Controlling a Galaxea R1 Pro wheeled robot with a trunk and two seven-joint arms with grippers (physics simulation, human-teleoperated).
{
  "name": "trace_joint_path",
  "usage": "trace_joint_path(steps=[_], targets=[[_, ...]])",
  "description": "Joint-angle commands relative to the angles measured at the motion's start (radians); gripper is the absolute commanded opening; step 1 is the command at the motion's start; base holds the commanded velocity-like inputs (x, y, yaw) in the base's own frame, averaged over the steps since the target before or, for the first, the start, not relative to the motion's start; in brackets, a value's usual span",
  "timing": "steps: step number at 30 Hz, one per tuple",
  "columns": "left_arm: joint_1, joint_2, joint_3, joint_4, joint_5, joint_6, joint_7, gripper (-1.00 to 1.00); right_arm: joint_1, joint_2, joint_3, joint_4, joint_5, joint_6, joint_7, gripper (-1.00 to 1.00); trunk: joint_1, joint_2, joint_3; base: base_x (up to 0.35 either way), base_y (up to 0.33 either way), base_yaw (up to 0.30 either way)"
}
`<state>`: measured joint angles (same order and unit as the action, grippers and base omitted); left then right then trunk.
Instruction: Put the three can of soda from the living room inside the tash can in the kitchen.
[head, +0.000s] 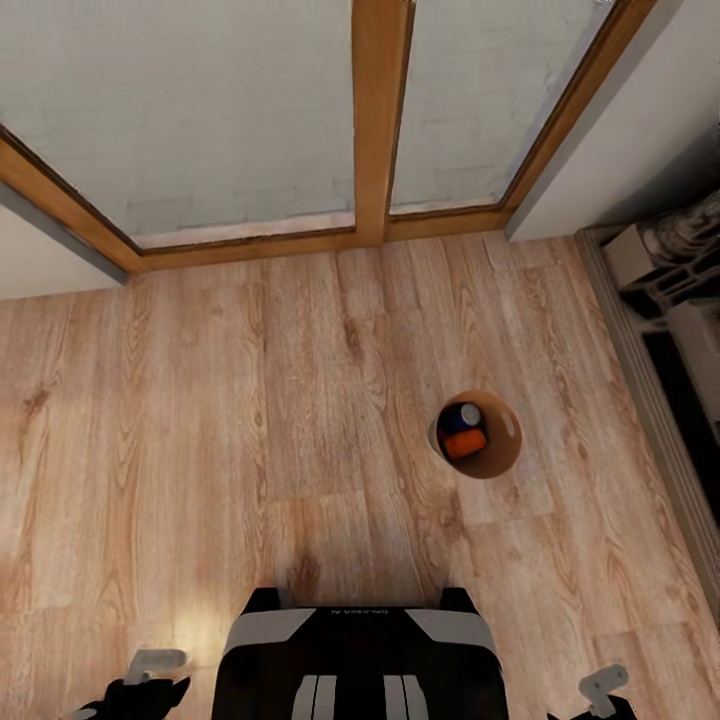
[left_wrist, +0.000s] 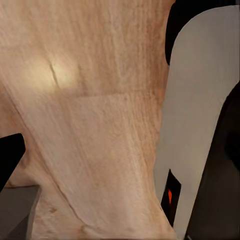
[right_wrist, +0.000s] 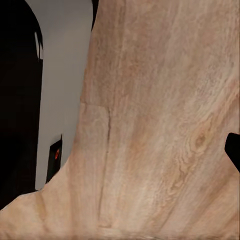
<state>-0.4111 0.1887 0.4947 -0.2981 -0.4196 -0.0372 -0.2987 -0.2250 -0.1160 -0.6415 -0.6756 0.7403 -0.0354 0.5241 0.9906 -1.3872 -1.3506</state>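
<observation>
The tash can (head: 507, 442), a small round bucket with a tan inside, stands on the wood floor ahead and to the right of my base. In it lie a blue can of soda (head: 462, 417) and an orange can of soda (head: 465, 444), side by side. My left gripper (head: 140, 682) hangs low beside my base at the bottom left, and my right gripper (head: 603, 688) at the bottom right, both far from the bucket. One dark fingertip (left_wrist: 9, 157) shows over bare floor in the left wrist view, and another fingertip (right_wrist: 233, 150) in the right wrist view. Both grippers look open and hold nothing.
Wood-framed glass doors (head: 372, 120) close off the far side. White wall sections (head: 50, 262) flank them. A dark recessed structure with grey blocks (head: 670, 300) runs along the right edge. My black and white base (head: 360, 660) fills the bottom centre. Open plank floor lies to the left.
</observation>
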Motion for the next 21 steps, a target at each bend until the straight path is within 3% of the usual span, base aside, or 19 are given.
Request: trace_joint_path(steps=[1, 2, 4, 6, 7, 11, 21], targets=[[0.000, 0.004, 0.000, 0.021, 0.000, -0.021, 0.020, 1.00, 0.001, -0.001, -0.002, 0.041, 0.000, -0.025, -0.037, 1.00, -0.004, 0.007, 0.003, 0.000, 0.000, 0.000], [0.000, 0.004, 0.000, 0.021, 0.000, -0.021, 0.020, 1.00, 0.001, -0.001, -0.002, 0.041, 0.000, -0.025, -0.037, 1.00, -0.008, 0.014, 0.006, 0.000, 0.000, 0.000], [0.000, 0.011, 0.000, 0.051, 0.000, -0.052, 0.052, 1.00, 0.003, -0.004, -0.004, 0.128, 0.002, -0.076, -0.124, 1.00, -0.015, 0.028, 0.013, 0.000, 0.000, 0.000], [0.003, 0.020, -0.001, 0.089, -0.002, -0.095, 0.092, 1.00, 0.006, -0.012, -0.003, 0.332, 0.012, -0.177, -0.320, 1.00, -0.023, 0.042, 0.019, 0.000, 0.000, 0.000], [0.008, 0.021, -0.001, 0.093, -0.002, -0.102, 0.096, 1.00, 0.006, -0.015, -0.002, 0.361, 0.013, -0.190, -0.343, 1.00, -0.027, 0.049, 0.022, 0.000, 0.000, 0.000], [0.054, 0.024, -0.001, 0.108, -0.002, -0.124, 0.120, 1.00, 0.008, -0.023, 0.000, 0.441, 0.015, -0.228, -0.405, 1.00, -0.042, 0.077, 0.035, 0.000, 0.000, 0.000], [0.148, 0.025, -0.001, 0.160, -0.003, -0.179, 0.180, 1.00, 0.011, -0.028, -0.003, 0.559, 0.003, -0.280, -0.477, 1.00, -0.081, 0.147, 0.066, 0.000, 0.000, 0.000]])
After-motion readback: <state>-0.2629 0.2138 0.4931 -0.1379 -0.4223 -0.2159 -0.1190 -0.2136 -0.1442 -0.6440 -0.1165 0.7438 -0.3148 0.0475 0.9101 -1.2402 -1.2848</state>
